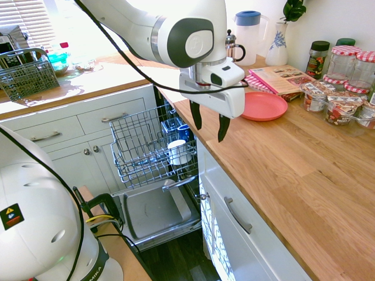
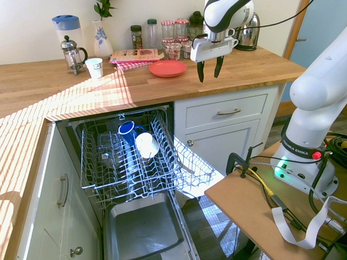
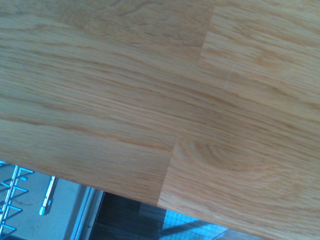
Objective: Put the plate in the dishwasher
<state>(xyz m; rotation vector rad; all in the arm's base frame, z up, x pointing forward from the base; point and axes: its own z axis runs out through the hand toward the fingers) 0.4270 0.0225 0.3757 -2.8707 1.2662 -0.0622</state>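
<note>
Wooden countertop (image 3: 150, 90) bears a round, plain coral-red plate (image 1: 265, 108) with a shallow rim, while the tool (image 1: 210, 134) hangs spread.

Counted: one round coral-red plate (image 2: 167, 69); two mugs in the dishwasher rack, one blue glossy mug (image 2: 127, 131), one plain white mug (image 2: 147, 145). One clear blue-lidded pitcher (image 2: 68, 38), one glass-and-metal French press (image 2: 72, 57), one white blue-patterned vase (image 2: 102, 43), one shiny metal kettle (image 2: 248, 35), one dark wire cutlery basket (image 1: 26, 77). Glass jars with red-and-white checked lids (image 1: 341, 61): several, exact count unclear.
</note>
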